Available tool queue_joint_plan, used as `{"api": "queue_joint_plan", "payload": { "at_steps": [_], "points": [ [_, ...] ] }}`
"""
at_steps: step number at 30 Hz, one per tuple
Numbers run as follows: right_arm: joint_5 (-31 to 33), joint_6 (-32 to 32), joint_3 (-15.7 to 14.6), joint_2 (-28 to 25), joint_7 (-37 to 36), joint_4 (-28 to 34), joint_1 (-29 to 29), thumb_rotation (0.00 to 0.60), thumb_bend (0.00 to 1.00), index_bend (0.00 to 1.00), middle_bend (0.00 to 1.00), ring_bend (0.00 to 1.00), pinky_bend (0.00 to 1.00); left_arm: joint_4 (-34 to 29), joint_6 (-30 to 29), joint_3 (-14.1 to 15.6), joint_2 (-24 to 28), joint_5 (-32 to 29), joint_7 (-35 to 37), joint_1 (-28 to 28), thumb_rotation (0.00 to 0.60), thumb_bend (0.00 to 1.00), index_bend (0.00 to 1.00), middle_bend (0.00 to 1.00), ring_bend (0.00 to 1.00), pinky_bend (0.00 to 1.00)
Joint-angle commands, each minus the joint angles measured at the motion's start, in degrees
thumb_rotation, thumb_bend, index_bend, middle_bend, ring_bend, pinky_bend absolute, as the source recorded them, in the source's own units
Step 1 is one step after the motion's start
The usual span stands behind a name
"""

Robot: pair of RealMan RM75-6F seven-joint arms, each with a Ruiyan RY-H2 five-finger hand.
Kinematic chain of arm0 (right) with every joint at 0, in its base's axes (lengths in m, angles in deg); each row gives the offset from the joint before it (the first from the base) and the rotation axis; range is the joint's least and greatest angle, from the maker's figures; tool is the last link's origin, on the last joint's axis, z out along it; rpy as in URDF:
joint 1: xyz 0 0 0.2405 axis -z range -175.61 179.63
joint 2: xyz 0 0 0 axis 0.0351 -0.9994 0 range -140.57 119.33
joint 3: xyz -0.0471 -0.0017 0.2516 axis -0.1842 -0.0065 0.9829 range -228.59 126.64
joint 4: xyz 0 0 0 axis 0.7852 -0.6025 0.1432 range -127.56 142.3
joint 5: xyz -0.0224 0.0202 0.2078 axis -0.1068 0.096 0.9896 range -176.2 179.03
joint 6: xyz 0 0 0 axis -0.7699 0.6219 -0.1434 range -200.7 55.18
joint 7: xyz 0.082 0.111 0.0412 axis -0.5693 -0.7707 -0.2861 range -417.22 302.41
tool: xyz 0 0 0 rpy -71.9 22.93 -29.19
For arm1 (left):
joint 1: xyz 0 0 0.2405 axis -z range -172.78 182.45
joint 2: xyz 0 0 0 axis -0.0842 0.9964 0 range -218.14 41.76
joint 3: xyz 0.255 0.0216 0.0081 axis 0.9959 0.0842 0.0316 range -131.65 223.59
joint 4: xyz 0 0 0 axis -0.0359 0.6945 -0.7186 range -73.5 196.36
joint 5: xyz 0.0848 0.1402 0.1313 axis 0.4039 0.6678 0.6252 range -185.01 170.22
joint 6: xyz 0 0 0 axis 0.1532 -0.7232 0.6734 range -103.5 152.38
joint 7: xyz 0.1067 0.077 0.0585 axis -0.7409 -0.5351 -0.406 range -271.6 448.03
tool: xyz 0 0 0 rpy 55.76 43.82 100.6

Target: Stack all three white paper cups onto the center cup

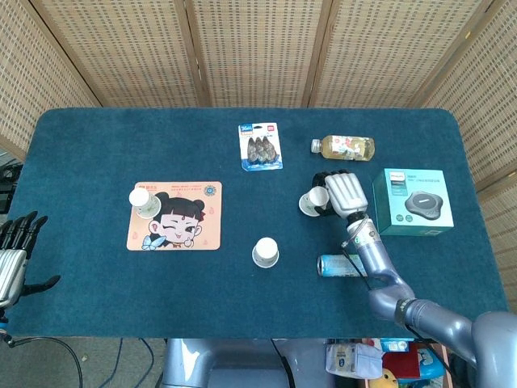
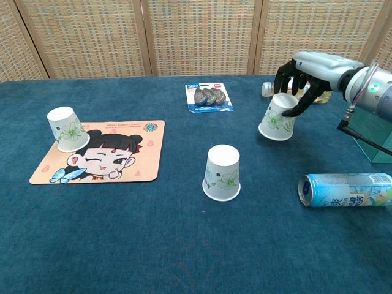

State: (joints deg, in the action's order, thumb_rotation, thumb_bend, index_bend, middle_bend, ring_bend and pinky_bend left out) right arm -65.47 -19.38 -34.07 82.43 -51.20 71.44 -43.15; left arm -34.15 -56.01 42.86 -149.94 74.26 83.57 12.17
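Note:
Three white paper cups stand upside down. The centre cup [image 2: 222, 173] [image 1: 265, 252] stands alone in the middle of the blue cloth. The left cup [image 2: 67, 128] [image 1: 141, 201] sits on the cartoon mat's corner. My right hand [image 2: 300, 75] [image 1: 339, 192] grips the right cup [image 2: 278, 117] [image 1: 312, 201] by its top; the cup is tilted and lifted a little off the cloth. My left hand [image 1: 14, 255] hangs at the table's left edge, fingers apart and holding nothing.
A blue can [image 2: 346, 189] lies on its side at the right front. A teal box [image 1: 412, 202] stands right of my right hand, a tea bottle [image 1: 345, 147] lies behind it. A blister pack [image 2: 209, 97] lies at centre back. The cartoon mat [image 2: 104, 152] covers the left.

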Motion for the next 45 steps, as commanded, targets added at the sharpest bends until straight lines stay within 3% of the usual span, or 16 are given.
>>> {"api": "queue_joint_plan", "payload": {
  "at_steps": [1, 5, 15, 29, 45],
  "points": [
    [-7.46, 5.89, -1.48, -6.41, -1.80, 10.32, 1.92, 0.600, 0.42, 0.49, 0.56, 0.46, 0.38, -0.09, 0.19, 0.11, -0.04, 0.08, -0.16, 0.10, 0.600, 0.04, 0.00, 0.00, 0.00, 0.00],
    [-13.76, 9.69, -3.64, -12.44, -1.39, 21.31, 3.66, 0.600, 0.42, 0.49, 0.56, 0.46, 0.38, -0.39, 0.09, 0.34, -0.14, 0.51, -0.54, 0.13, 0.600, 0.03, 0.00, 0.00, 0.00, 0.00],
    [-19.07, 10.67, -6.59, -15.86, 3.81, 33.75, 4.21, 0.600, 0.43, 0.49, 0.56, 0.45, 0.38, -0.84, -0.75, 0.85, -0.15, 1.72, -0.93, -0.14, 0.600, 0.03, 0.00, 0.00, 0.00, 0.00],
    [-15.28, 7.43, -6.17, -9.04, 10.68, 31.99, 1.63, 0.600, 0.43, 0.49, 0.56, 0.46, 0.38, -0.45, -0.77, 0.74, 0.13, 1.45, 0.04, -0.19, 0.600, 0.04, 0.00, 0.00, 0.00, 0.00],
    [-12.58, 5.60, -5.90, -8.10, 13.08, 31.37, 0.46, 0.600, 0.43, 0.49, 0.56, 0.45, 0.38, -0.47, -0.43, 0.63, 0.28, 1.09, 0.14, 0.00, 0.600, 0.04, 0.00, 0.00, 0.00, 0.00]
  ]
}}
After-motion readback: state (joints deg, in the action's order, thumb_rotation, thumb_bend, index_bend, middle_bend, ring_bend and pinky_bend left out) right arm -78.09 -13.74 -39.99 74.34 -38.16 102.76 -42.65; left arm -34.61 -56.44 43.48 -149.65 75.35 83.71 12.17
